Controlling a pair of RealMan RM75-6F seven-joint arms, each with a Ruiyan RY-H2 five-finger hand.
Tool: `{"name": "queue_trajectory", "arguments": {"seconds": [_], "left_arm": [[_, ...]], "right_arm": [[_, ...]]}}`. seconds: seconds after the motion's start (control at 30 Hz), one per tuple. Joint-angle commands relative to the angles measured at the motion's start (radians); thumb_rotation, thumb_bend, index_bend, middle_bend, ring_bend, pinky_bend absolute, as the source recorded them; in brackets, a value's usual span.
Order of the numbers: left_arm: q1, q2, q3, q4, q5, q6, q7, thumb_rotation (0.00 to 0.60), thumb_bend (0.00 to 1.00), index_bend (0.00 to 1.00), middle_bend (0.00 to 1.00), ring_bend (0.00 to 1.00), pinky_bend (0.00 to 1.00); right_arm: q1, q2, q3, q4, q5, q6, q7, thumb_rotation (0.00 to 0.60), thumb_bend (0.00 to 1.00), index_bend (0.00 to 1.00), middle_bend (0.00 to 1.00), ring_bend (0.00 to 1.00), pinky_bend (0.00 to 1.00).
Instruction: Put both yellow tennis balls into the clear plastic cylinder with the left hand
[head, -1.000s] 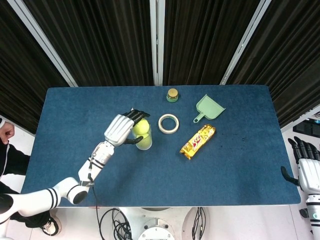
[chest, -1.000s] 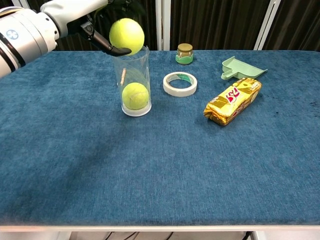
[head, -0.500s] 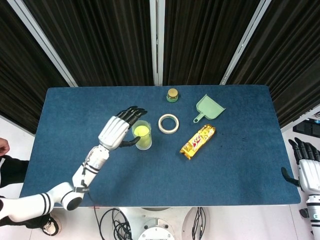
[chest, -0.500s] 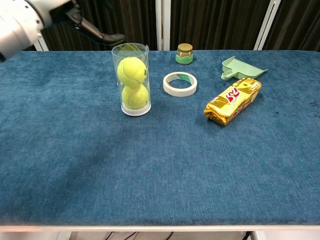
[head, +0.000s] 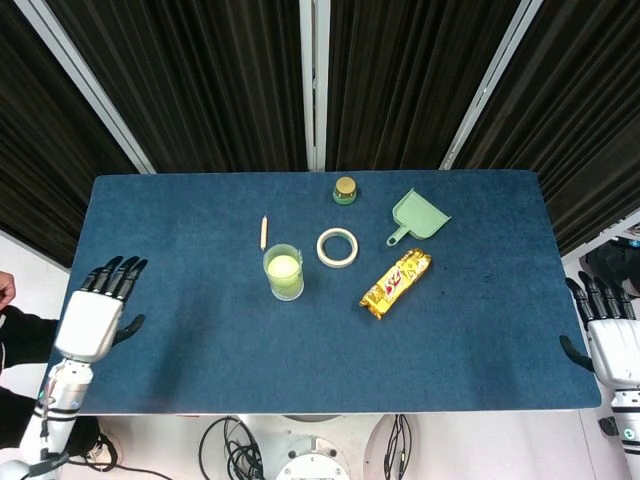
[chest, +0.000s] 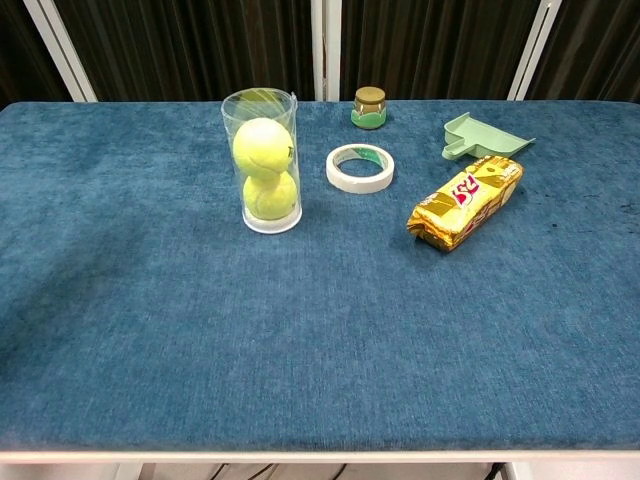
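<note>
The clear plastic cylinder (chest: 263, 165) stands upright left of the table's middle, also seen from above as the cylinder (head: 284, 272). Two yellow tennis balls are stacked inside it: the upper ball (chest: 262, 145) rests on the lower ball (chest: 267, 196). My left hand (head: 98, 313) is open, fingers spread, at the table's front left edge, far from the cylinder and holding nothing. My right hand (head: 608, 335) is open off the table's right front corner. Neither hand shows in the chest view.
A roll of tape (head: 337, 247), a small jar (head: 345, 190), a green dustpan (head: 417, 216) and a yellow snack packet (head: 396, 282) lie right of the cylinder. A thin wooden stick (head: 263, 232) lies just behind it on the blue table (head: 180, 220).
The left hand let the second ball drop into the cylinder, then drew back from it to the table's front left edge. The stick behind the cylinder is now uncovered.
</note>
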Motion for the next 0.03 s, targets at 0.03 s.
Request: {"name": "queue_trajectory", "arguments": {"seconds": [0.03], "left_arm": [[0.062, 0.024, 0.035, 0.066, 0.000, 0.038, -0.080, 0.600, 0.19, 0.08, 0.10, 0.08, 0.24]], "right_arm": [[0.004, -0.007, -0.003, 0.003, -0.001, -0.004, 0.001, 0.600, 0.21, 0.00, 0.00, 0.00, 0.00]]}}
